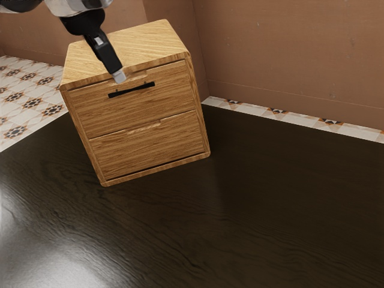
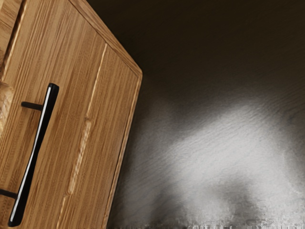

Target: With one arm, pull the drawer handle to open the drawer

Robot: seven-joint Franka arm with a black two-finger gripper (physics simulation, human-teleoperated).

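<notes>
Soft even light w/ big white glare on dark tabletop (image 2: 214,157).

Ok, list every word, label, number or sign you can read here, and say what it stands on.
None: no text can be read.
The wooden cabinet, its black handle and the dark table are bare of lettering; the floor tiles carry only an ornamental pattern.
</notes>
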